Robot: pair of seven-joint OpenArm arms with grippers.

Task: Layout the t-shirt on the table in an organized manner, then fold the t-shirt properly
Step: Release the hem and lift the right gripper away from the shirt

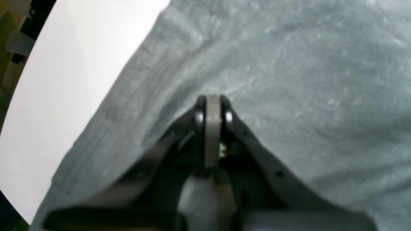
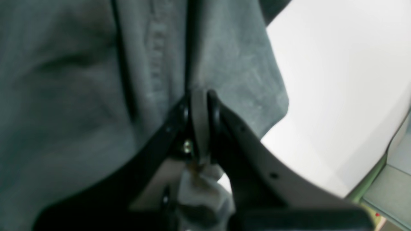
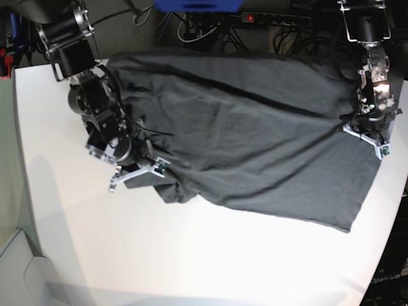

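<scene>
The dark charcoal t-shirt lies spread across the far half of the white table, pulled into long creases between the two arms. My right gripper sits at the shirt's left end. In the right wrist view it is shut on a fold of the t-shirt, with cloth bunched between the fingers. My left gripper is at the shirt's right edge. In the left wrist view it is shut, its tips pressed into the t-shirt near a ribbed hem.
Bare table shows beside the hem, and more table runs to a curved edge. A power strip and cables lie behind the table. A pale box stands off the table's near-left corner.
</scene>
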